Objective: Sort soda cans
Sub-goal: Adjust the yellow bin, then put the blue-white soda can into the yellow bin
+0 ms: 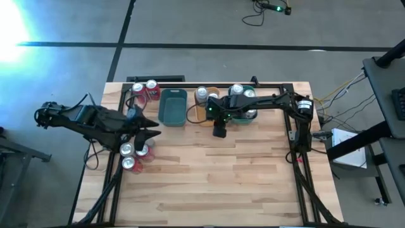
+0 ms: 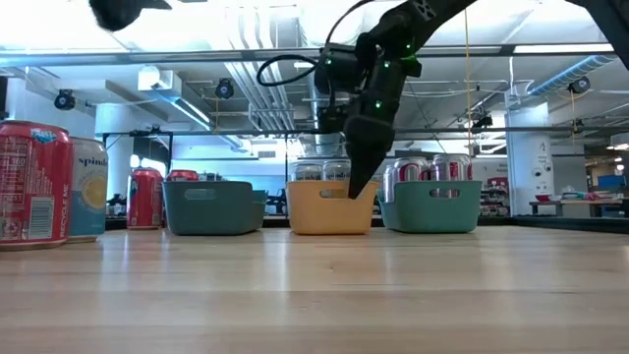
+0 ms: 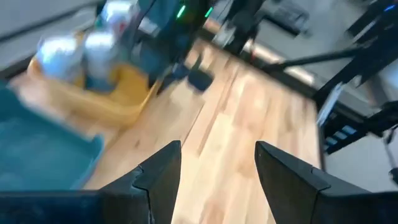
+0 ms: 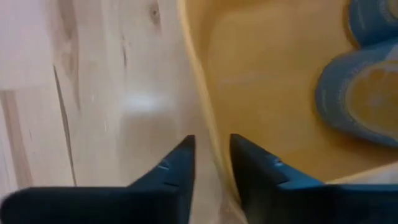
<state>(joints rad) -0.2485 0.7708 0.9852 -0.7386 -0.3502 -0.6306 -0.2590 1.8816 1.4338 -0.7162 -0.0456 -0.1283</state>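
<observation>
Three soda cans (image 1: 133,155) stand on their bases near the table's left edge, and two red ones (image 1: 145,89) stand at the far left corner. More cans stand in the orange tray (image 1: 207,119) and in the right teal tray (image 1: 248,118). My left gripper (image 1: 152,132) hangs open above the table beside the three cans, with nothing between its fingers (image 3: 165,168). My right gripper (image 2: 352,192) points down at the orange tray's near wall and is open around it. My right gripper has the orange tray's near wall (image 4: 208,118) between its two fingers, one finger (image 4: 249,155) inside the tray and one outside. The fingers come from above, pointing down. The tray rests flat on the table.
An empty teal tray (image 1: 173,106) stands between the far-left cans and the orange tray. A black frame rail (image 1: 190,83) runs along the table's far edge. Bare wood (image 1: 221,183) fills the middle and near half of the table.
</observation>
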